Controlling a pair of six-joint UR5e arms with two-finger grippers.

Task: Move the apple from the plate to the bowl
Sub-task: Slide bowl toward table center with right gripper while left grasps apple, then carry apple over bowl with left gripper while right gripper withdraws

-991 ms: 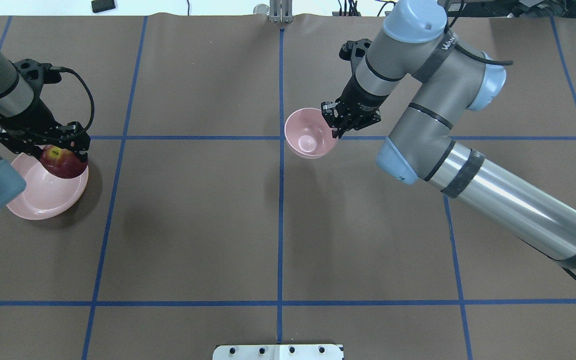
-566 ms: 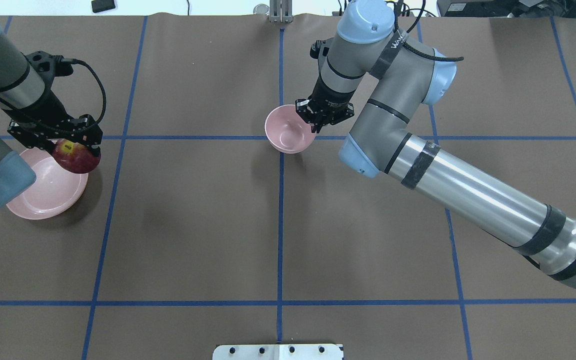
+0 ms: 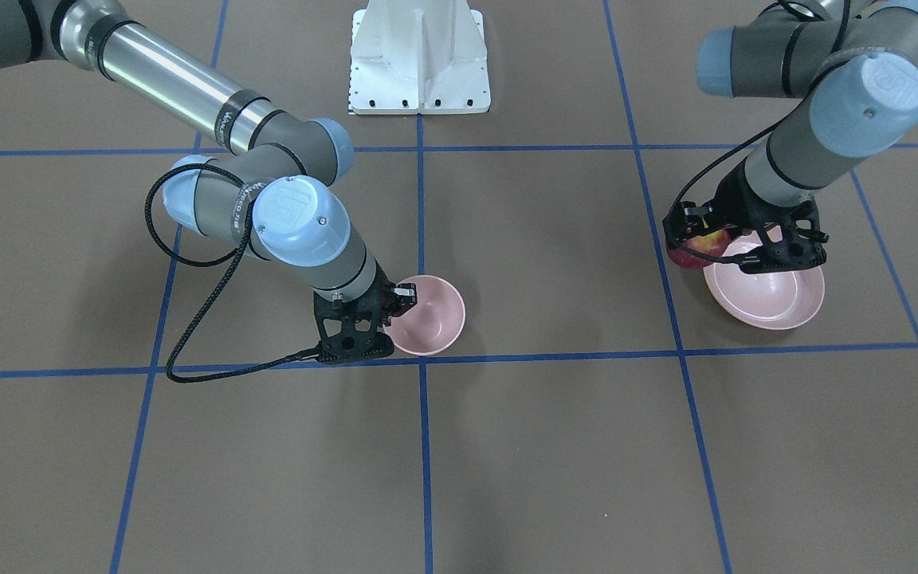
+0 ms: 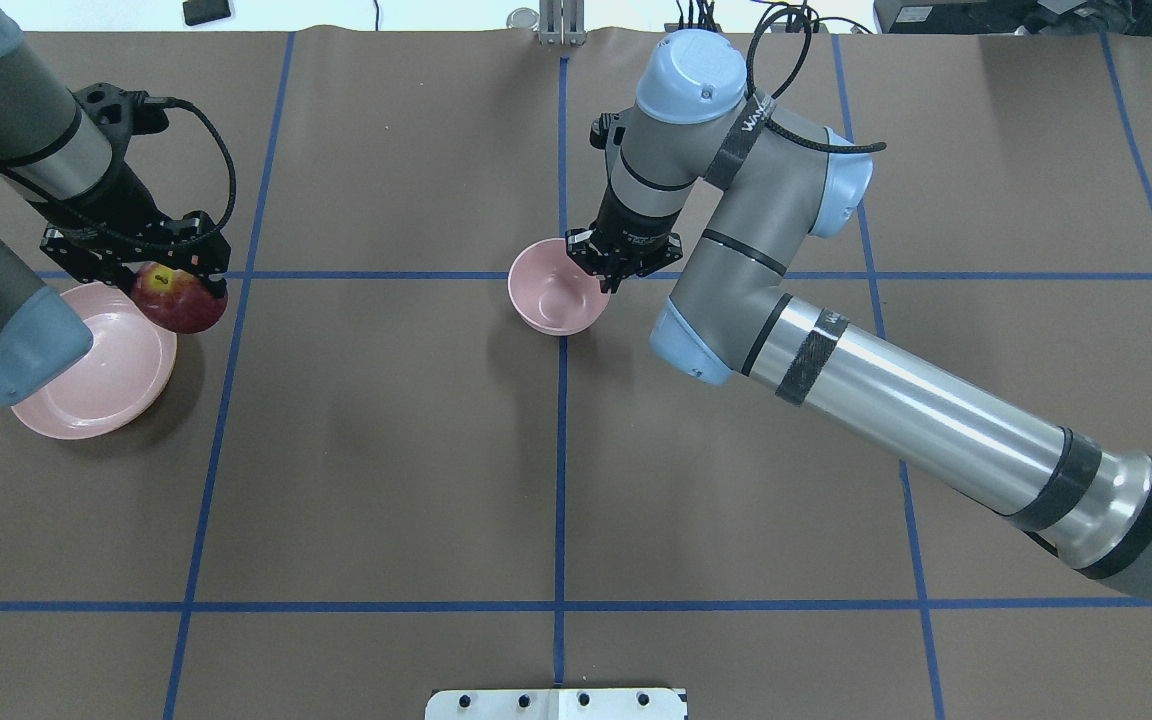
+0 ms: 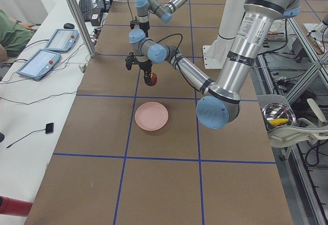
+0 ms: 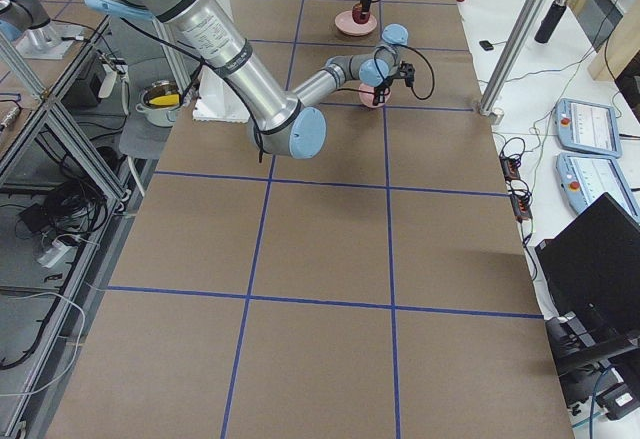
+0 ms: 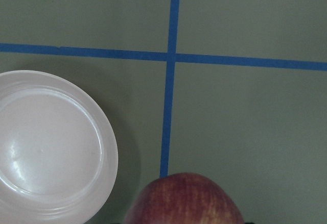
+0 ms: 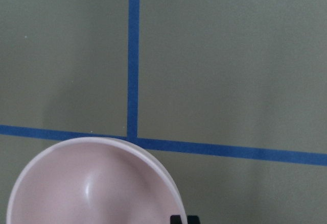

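Observation:
My left gripper (image 4: pixel 168 285) is shut on the dark-red apple (image 4: pixel 182 303) and holds it raised over the right rim of the pale-pink plate (image 4: pixel 96 380). The apple also shows in the front view (image 3: pixel 694 251) beside the plate (image 3: pixel 770 303), and at the bottom of the left wrist view (image 7: pixel 186 201) with the plate (image 7: pixel 46 147) lower left. My right gripper (image 4: pixel 608 272) is shut on the right rim of the small pink bowl (image 4: pixel 541 300), near the table's centre line. The bowl is empty. I cannot tell whether it touches the table.
Blue tape lines cross the brown table cover. A white mount plate (image 4: pixel 556 703) sits at the near edge, and it also (image 3: pixel 419 56) shows in the front view. A small black object (image 4: pixel 206 12) lies beyond the far edge.
My left gripper has lifted the apple and carried it right, further out over the plate's rim. My right gripper has moved the bowl left to the centre line.

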